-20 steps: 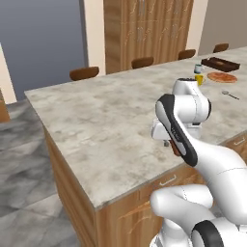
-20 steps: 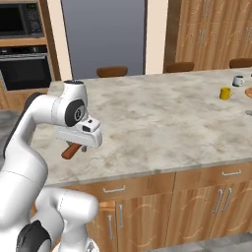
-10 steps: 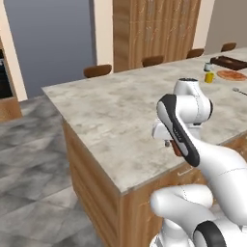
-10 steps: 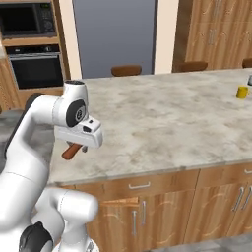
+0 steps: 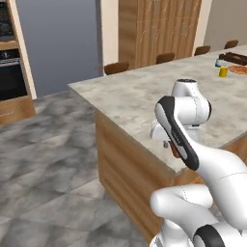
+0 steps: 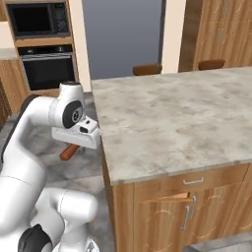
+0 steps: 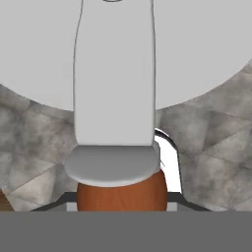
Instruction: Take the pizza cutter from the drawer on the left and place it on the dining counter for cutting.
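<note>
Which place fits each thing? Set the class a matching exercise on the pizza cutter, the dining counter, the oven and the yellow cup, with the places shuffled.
Things:
1. pizza cutter
2. dining counter
3. oven
4. yellow cup

Places:
A. set in the wall cabinets below the microwave
B. standing on the counter's far end
C. clamped in the gripper
D. fronted by wooden stools

Pairs: 1-C, 2-D, 3-A, 4-B
</note>
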